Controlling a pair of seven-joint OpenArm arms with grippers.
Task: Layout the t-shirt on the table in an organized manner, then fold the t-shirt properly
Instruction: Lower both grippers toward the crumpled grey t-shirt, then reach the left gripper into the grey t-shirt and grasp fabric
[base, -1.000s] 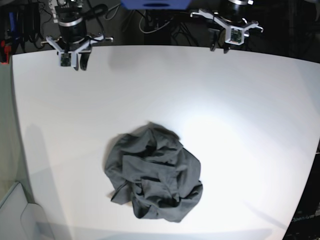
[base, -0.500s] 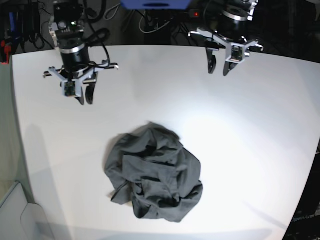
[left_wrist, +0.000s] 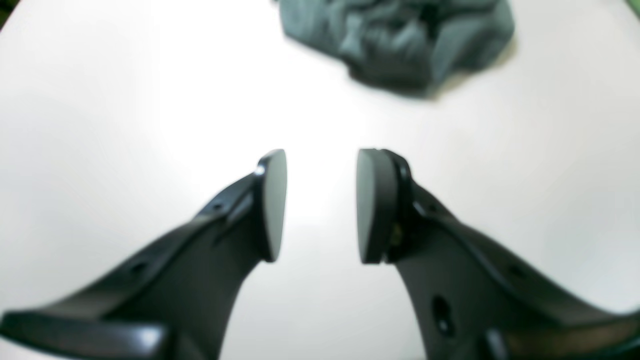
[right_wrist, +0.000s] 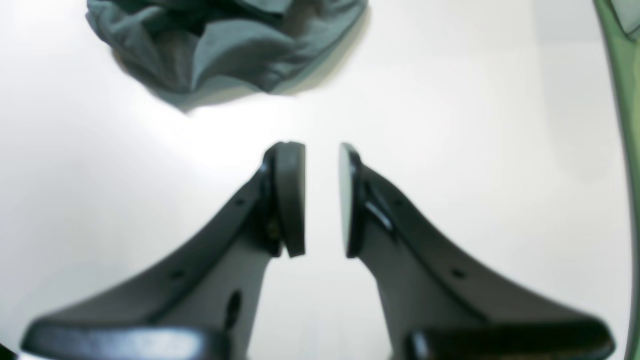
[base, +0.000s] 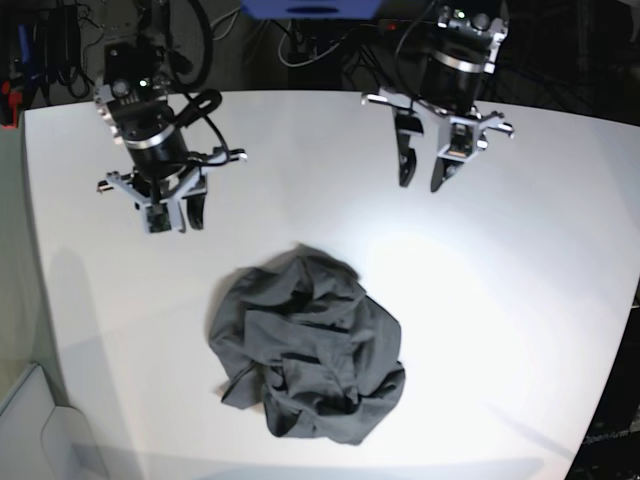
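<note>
The t-shirt (base: 305, 350) lies as a crumpled dark grey heap on the white table (base: 520, 260), a little toward the near edge. My left gripper (base: 420, 178) hangs over the table at the far right, well apart from the cloth. In the left wrist view it (left_wrist: 320, 205) is open and empty, with the t-shirt (left_wrist: 400, 40) ahead. My right gripper (base: 180, 220) hovers at the far left, closer to the heap. In the right wrist view it (right_wrist: 322, 200) has a narrow gap between its pads and nothing in it, and the t-shirt (right_wrist: 225, 45) lies beyond.
Cables and dark equipment (base: 300, 40) crowd the space behind the table's far edge. A pale bin corner (base: 30, 430) sits off the table at the near left. A green edge (right_wrist: 625, 100) runs down the right side of the right wrist view.
Both arms have come forward from the far edge toward the shirt. The shirt has not moved.
</note>
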